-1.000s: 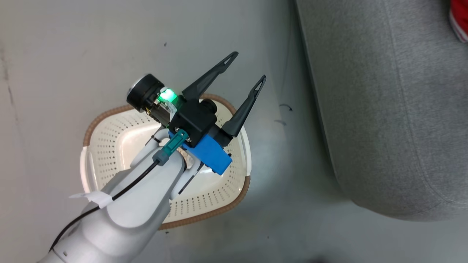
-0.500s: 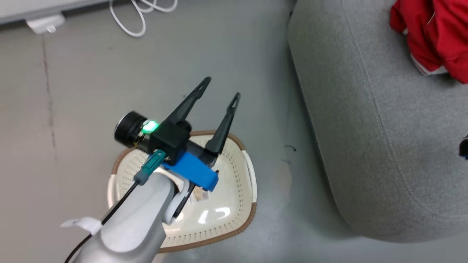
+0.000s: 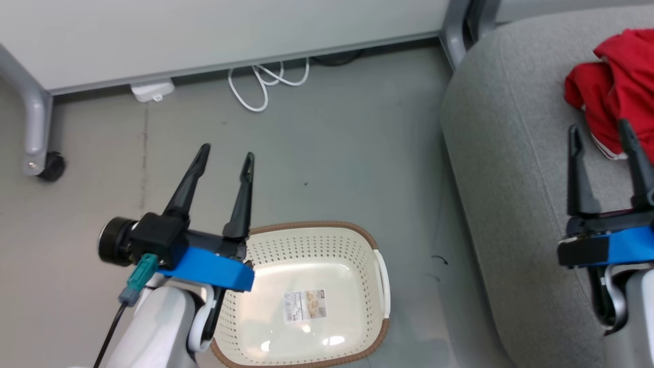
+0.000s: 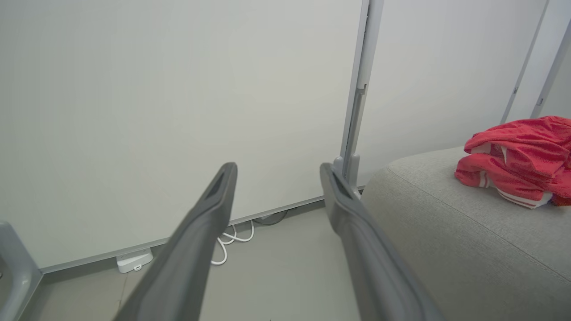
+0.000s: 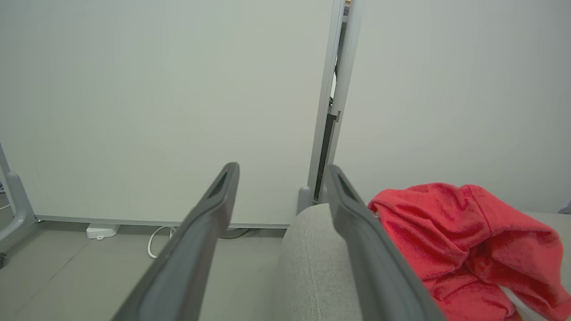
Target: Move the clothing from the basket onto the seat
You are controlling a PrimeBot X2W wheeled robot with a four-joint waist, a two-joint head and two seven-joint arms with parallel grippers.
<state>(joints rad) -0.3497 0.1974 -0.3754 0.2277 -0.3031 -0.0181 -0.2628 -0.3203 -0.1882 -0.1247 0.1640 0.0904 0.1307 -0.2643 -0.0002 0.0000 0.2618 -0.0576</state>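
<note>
Clothing [image 3: 618, 87] lay in a crumpled red heap on the seat [image 3: 511, 179], at the far right of the head view, with a strip of white trim showing at its lower edge. The basket [image 3: 306, 226] stood on the grey floor [image 3: 332, 153] beside the seat and apart from it. Its perforated cream walls and brown rim were upright, and a small paper label [image 3: 305, 305] showed on its glossy bottom.

The left tool [image 3: 227, 152] hung by the basket's far left corner with its tips over the floor. Its two dark fingers were spread apart, gripping nothing, and pointed toward the white wall panel [image 3: 230, 30]. In the left wrist view those fingers framed the foot of the panel, and the clothing sat on the seat off to the right.

The right tool [image 3: 599, 126] hovered over the seat, its fingers likewise apart with nothing between them. In the head view one fingertip overlapped the lower edge of the clothing, though whether it touched could not be judged. In the right wrist view the clothing lay just right of the right-hand finger.

A looped white cable [image 3: 265, 87] and a white plug block [image 3: 152, 91] lay on the floor along the foot of the panel. A black caster wheel [image 3: 51, 166] stood at the far left.
</note>
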